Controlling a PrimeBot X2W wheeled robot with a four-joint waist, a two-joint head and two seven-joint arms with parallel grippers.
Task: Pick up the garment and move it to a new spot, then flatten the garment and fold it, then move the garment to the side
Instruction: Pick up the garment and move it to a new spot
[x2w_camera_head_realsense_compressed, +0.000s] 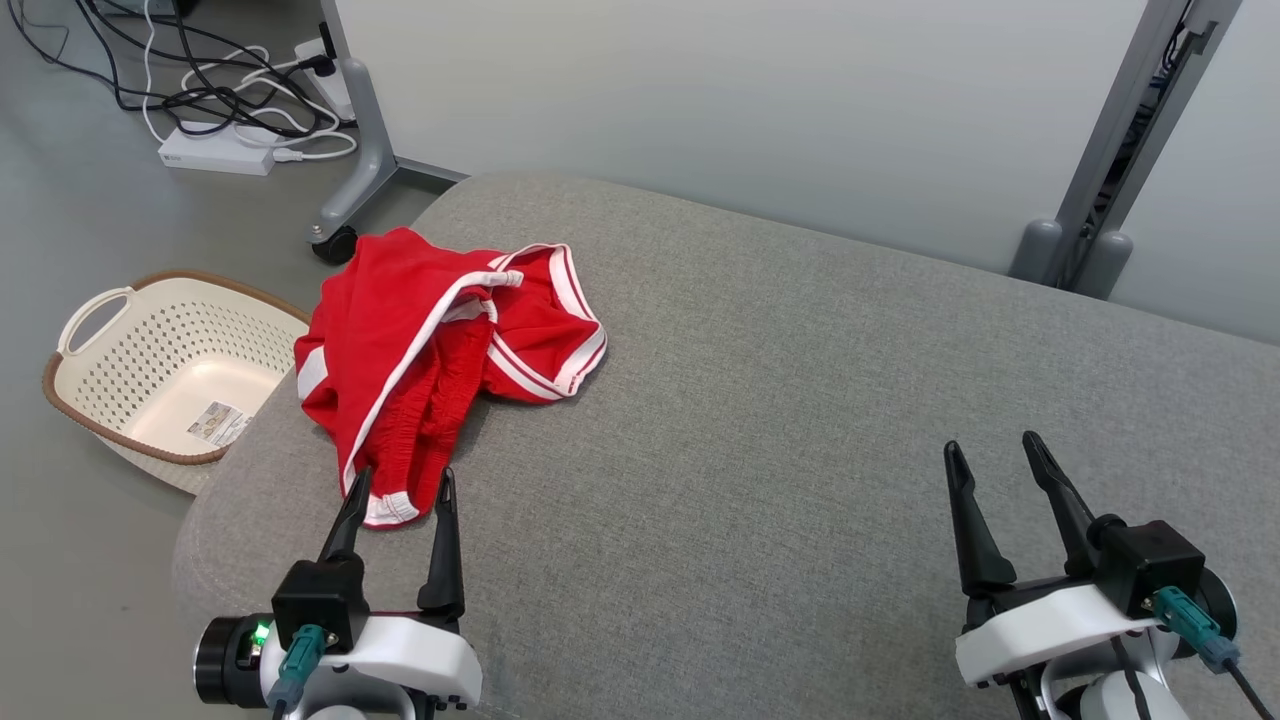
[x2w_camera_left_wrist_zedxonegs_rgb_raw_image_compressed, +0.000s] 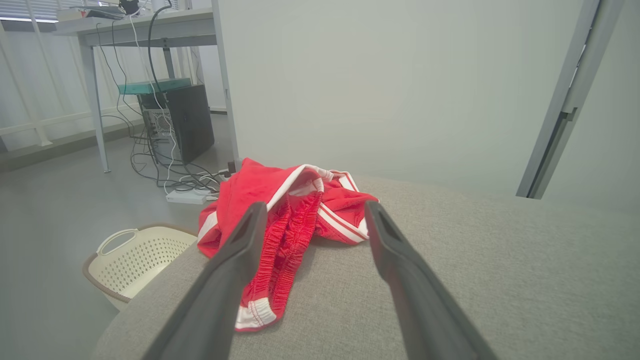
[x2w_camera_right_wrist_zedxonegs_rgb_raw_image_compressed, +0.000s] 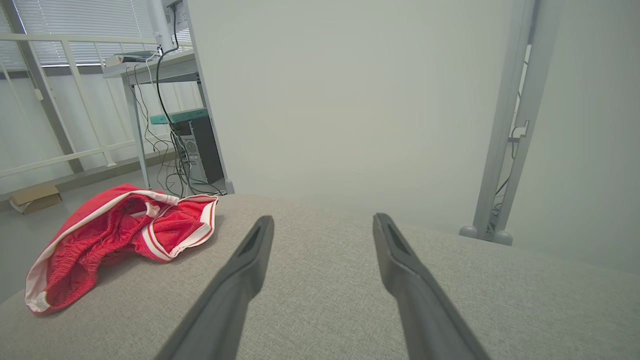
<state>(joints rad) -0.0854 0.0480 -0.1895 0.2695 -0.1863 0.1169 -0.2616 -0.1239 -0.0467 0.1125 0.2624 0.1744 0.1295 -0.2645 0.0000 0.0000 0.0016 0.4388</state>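
grey woven fabric covers the bench (x2w_camera_head_realsense_compressed: 800, 420), bare across its right half. at the near left edge the left gripper (x2w_camera_head_realsense_compressed: 404, 472) stands spread wide and holds nothing, its fingertips at the near hem of the garment (x2w_camera_head_realsense_compressed: 430, 340). the right gripper (x2w_camera_head_realsense_compressed: 990, 443), toward the right edge, is equally spread and empty, well apart from the cloth. red shorts with white stripes and trim, the garment lies crumpled by the far left corner, elastic waistband bunched. on the floor beside that edge sits a cream perforated basket (x2w_camera_head_realsense_compressed: 150, 330). farther off are a castor-footed stand (x2w_camera_head_realsense_compressed: 360, 150), a white power strip (x2w_camera_head_realsense_compressed: 215, 152) and tangled cables (x2w_camera_head_realsense_compressed: 200, 90).
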